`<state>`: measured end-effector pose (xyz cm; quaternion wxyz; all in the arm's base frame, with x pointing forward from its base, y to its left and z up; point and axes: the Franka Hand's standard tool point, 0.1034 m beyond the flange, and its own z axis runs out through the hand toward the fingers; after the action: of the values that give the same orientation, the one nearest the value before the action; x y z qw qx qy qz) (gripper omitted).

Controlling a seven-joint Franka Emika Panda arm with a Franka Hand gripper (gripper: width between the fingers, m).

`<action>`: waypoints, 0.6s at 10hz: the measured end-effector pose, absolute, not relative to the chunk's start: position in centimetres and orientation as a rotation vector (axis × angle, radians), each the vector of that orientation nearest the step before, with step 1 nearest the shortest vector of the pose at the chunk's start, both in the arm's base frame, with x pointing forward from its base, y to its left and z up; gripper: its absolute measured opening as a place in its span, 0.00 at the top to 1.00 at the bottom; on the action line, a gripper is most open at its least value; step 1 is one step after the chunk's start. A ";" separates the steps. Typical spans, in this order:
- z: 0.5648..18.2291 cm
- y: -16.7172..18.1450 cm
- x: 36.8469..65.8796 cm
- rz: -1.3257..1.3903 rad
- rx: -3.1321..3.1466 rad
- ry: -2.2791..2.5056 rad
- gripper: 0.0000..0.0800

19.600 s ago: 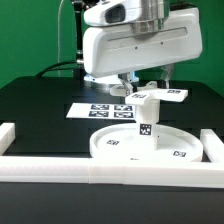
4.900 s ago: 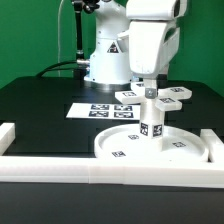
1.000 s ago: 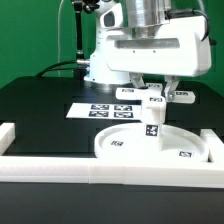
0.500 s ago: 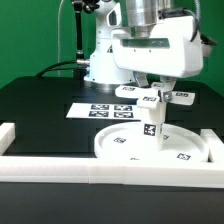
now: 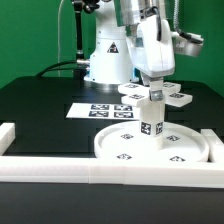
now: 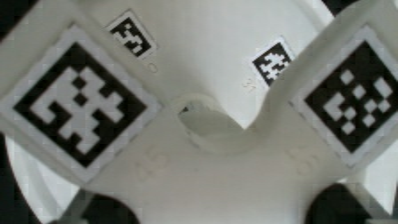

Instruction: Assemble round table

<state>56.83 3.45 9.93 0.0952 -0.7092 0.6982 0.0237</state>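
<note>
The round table's large rimmed disc [image 5: 120, 150] lies flat near the front rail. The short cylinder leg [image 5: 152, 122] stands upright on the disc's centre. On top of the leg sits the cross-shaped foot piece [image 5: 178, 97], its tagged arms sticking out to both sides. My gripper [image 5: 154, 90] is above it and is shut on its hub. In the wrist view the foot piece [image 6: 196, 170] fills the picture with two big tags, and dark fingertips [image 6: 93, 210] show at either side. My gripper [image 6: 222, 212] holds it, and the disc [image 6: 205, 50] lies beyond.
The marker board [image 5: 85, 109] lies flat behind the disc on the black table. White border rails run along the front [image 5: 60, 170] and stand at both sides [image 5: 216, 140]. The arm's base [image 5: 105, 60] stands at the back before a green backdrop.
My hand has turned about its upright axis over the leg, from broadside to edge-on, and the foot piece has turned with it. Disc and leg have turned too.
</note>
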 end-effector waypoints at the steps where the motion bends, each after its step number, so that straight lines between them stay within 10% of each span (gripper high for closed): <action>1: 9.8 3.5 56.8 0.071 -2.116 2.057 0.43; 2: 10.0 3.6 56.8 0.071 -2.121 2.051 0.24; 6: 12.8 3.4 57.1 0.076 -2.140 1.996 0.19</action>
<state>57.06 3.37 12.81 0.1069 -0.7269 0.6779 0.0258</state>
